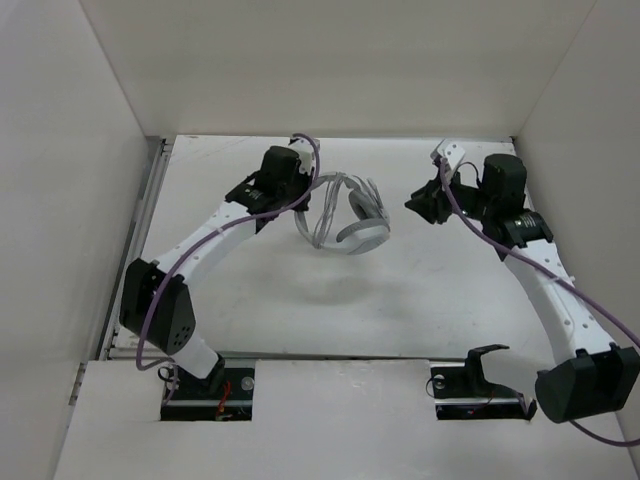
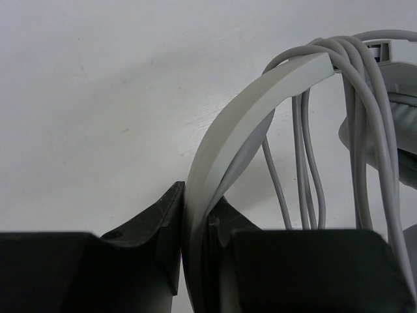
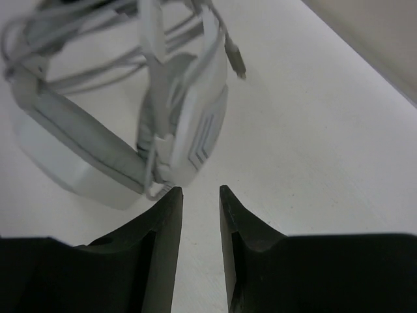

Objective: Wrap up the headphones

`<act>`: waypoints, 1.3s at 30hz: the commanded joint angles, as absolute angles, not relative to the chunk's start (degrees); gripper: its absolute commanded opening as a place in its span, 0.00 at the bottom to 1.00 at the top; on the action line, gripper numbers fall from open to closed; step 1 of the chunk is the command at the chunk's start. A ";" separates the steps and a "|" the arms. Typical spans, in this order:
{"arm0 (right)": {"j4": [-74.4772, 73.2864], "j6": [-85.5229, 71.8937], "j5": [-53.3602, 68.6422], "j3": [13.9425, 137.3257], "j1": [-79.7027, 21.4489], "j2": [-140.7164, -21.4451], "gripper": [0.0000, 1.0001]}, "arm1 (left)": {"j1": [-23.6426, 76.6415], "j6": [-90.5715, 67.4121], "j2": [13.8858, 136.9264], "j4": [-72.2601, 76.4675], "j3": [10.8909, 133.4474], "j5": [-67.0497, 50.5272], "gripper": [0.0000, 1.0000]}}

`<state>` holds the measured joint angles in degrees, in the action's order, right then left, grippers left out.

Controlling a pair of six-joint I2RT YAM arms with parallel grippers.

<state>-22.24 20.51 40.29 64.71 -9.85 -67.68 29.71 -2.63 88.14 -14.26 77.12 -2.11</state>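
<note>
The light grey headphones (image 1: 352, 218) are lifted near the middle back of the white table, with the thin grey cable (image 2: 306, 163) looped several times over the headband (image 2: 260, 111). My left gripper (image 2: 195, 205) is shut on the headband, which runs up between its black fingers. In the top view the left gripper (image 1: 303, 197) is at the headphones' left side. My right gripper (image 3: 201, 190) is open with nothing between its fingers, just short of the two earcups (image 3: 85, 160). The cable's small plug (image 3: 236, 64) hangs free beyond them. From above, the right gripper (image 1: 424, 205) is apart from the headphones, to their right.
White walls enclose the table (image 1: 400, 300) on the left, back and right. Thick purple cables (image 1: 480, 230) run along both arms. A black bracket (image 1: 486, 358) stands by the right arm's base at the near edge.
</note>
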 commanded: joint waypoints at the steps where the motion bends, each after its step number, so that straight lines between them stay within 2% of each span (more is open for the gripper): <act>1: -14.07 9.51 39.29 63.72 -8.67 -63.38 0.35 | 30.36 -6.50 88.85 -3.17 75.07 2.80 0.00; 10: -13.45 1.68 40.34 63.46 -4.71 -56.43 0.39 | 29.49 -14.06 98.34 -0.09 74.97 3.87 0.00; 22: -14.41 0.53 41.22 61.70 0.75 -53.18 0.42 | 25.97 -20.92 110.21 0.18 81.20 1.49 0.04; 25: -14.41 0.35 41.66 61.26 1.80 -52.74 0.42 | 25.36 -20.92 112.49 0.09 82.96 1.84 0.13; 29: -14.59 0.00 42.01 61.00 2.94 -52.30 0.42 | 24.92 -20.74 114.17 0.00 84.29 1.67 0.36; 34: -14.50 0.00 42.10 60.38 3.65 -51.94 0.43 | 24.57 -20.39 113.82 -0.88 84.03 1.49 0.56; 39: -14.24 0.09 42.10 59.33 3.82 -51.42 0.43 | 23.60 -20.04 109.44 -1.93 81.48 1.32 0.62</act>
